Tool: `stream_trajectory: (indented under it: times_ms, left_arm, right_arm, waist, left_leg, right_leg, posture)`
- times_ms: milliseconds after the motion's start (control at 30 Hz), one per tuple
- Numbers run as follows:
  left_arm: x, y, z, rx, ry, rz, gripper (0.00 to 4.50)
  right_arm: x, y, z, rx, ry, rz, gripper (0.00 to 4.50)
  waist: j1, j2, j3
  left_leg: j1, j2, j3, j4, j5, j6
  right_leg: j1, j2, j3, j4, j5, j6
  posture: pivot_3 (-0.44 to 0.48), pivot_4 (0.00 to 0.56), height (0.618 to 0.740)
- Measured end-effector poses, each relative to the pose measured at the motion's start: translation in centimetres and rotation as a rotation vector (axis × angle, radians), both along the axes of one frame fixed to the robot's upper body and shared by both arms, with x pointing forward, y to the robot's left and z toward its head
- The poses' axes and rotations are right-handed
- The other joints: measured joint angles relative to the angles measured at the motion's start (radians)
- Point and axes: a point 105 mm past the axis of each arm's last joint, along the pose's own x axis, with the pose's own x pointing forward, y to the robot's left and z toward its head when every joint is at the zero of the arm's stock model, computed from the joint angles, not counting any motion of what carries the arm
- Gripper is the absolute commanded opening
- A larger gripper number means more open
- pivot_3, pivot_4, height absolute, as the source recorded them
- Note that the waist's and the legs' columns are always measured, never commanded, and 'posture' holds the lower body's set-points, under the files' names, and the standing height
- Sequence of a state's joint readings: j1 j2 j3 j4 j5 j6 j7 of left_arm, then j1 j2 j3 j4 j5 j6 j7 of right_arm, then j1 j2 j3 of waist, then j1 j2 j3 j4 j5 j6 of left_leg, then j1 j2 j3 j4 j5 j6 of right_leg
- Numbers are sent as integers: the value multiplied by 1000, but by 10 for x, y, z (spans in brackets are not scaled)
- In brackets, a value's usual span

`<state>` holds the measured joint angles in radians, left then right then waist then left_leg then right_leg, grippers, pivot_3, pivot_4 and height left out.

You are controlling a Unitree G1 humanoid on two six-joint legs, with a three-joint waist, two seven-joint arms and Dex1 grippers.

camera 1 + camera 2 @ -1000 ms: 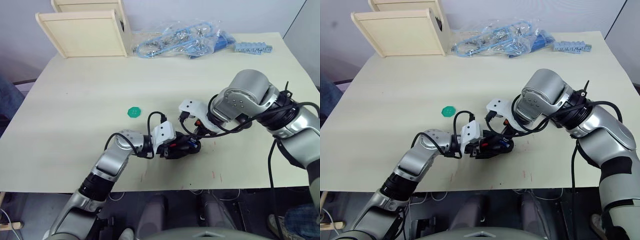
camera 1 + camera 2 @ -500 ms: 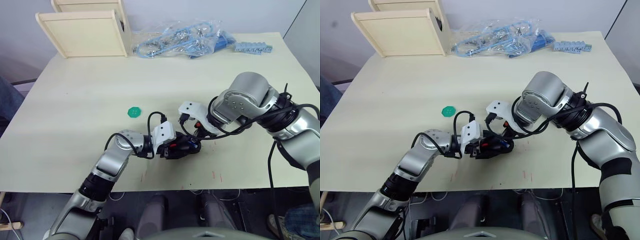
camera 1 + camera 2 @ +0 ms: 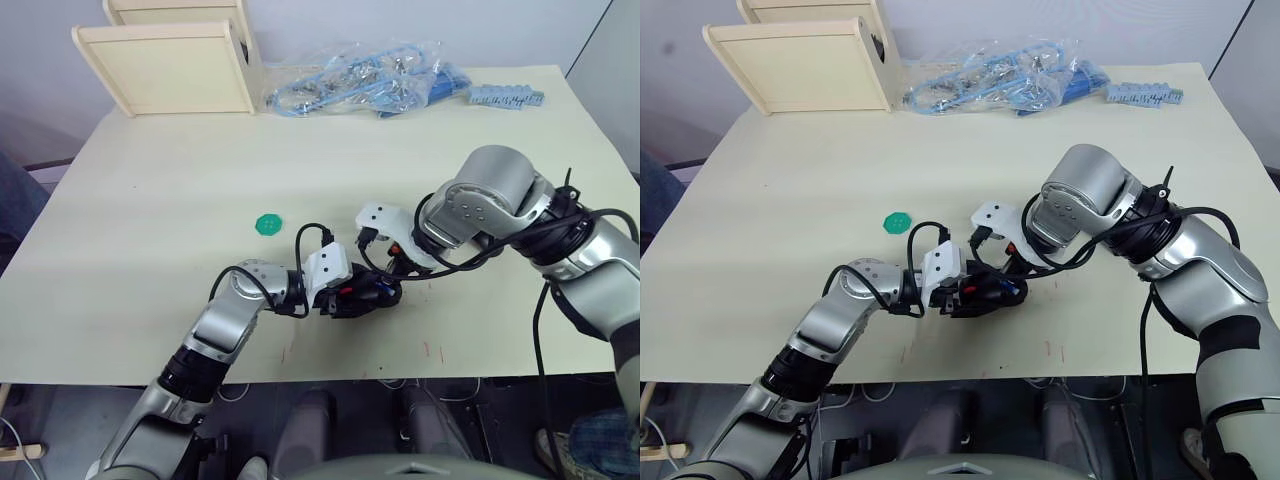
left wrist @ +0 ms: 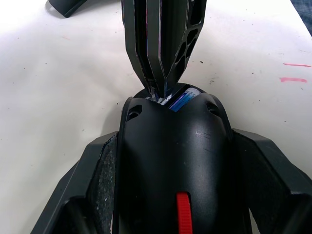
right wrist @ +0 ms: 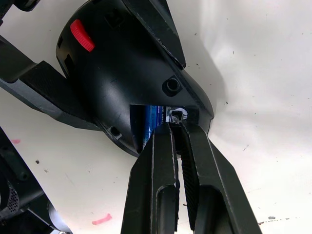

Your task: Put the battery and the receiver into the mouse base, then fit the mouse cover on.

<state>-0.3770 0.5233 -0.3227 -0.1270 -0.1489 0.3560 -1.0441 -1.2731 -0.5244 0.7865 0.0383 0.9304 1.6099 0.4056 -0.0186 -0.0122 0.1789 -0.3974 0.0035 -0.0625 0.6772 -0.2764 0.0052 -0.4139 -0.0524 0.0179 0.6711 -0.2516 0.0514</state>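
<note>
The mouse base [image 4: 170,161] lies lengthwise between the left gripper's [image 4: 170,195] fingers, clamped at its flanks, open hollow toward the right gripper [image 5: 178,127]. The right gripper's fingers, pinched nearly together, dip beside the battery [image 5: 148,124] inside, low over the desk [image 3: 150,220].

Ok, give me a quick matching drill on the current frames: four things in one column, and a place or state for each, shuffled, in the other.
Things:
1. mouse base
2. battery
3. right end effector
4. green disc

Places or states:
A. blue, lying inside the hollow of the black body
B. alone on the table, away from both arms
C. clamped between the left end effector's two fingers
D. fingers close together, tips at a small white part in the opening

Pairs: 1-C, 2-A, 3-D, 4-B
</note>
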Motion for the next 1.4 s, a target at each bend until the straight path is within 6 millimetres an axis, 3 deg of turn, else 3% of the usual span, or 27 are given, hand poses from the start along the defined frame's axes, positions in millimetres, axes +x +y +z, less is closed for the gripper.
stream_trajectory:
  times_ms: [967,1000,1067,1100,1133,1200,1400]
  left_arm:
    - [0,1,-2,-3,2,13,2916]
    - [0,1,-2,-4,1,13,2916]
    - [0,2,-2,-4,2,15,2916]
    - [0,2,-2,-4,2,15,2916]
    - [0,2,-2,-5,2,16,2916]
    - [-1,1,-2,-7,2,16,2916]
    - [-1,0,-1,-11,0,14,2916]
  right_arm:
    - [2,7,-1,-32,11,14,0]
    - [2,7,-1,-31,12,15,552]
    - [1,9,-1,-28,15,18,1072]
    - [1,9,-1,-28,15,19,1072]
    - [0,11,-1,-23,18,26,1567]
    - [1,12,0,-22,8,26,2054]
    - [3,8,-2,-30,10,7,2054]
  waist:
    - [-5,0,-2]
    - [-5,0,-2]
    - [-6,0,-2]
    - [-6,0,-2]
    - [-7,0,-2]
    - [-7,0,-2]
    - [-5,1,-1]
  left_leg:
    - [2,0,-2,0,0,0]
    - [2,0,-2,0,0,0]
    - [2,0,-2,0,0,0]
    - [2,0,-2,0,0,0]
    - [2,0,-2,0,0,0]
    - [2,0,-3,0,0,0]
    - [0,-1,-3,0,0,0]
  right_leg:
    - [1,0,0,1,0,0]
    - [1,0,0,1,0,0]
    - [1,0,0,1,0,0]
    - [1,0,0,1,0,0]
    - [1,0,0,1,0,0]
    - [1,0,0,1,0,0]
    - [0,-1,0,0,0,0]
  posture:
    - [0,150,740]
    - [0,150,740]
    - [0,150,740]
    - [0,150,740]
    - [0,150,740]
    - [0,150,740]
    - [0,150,740]
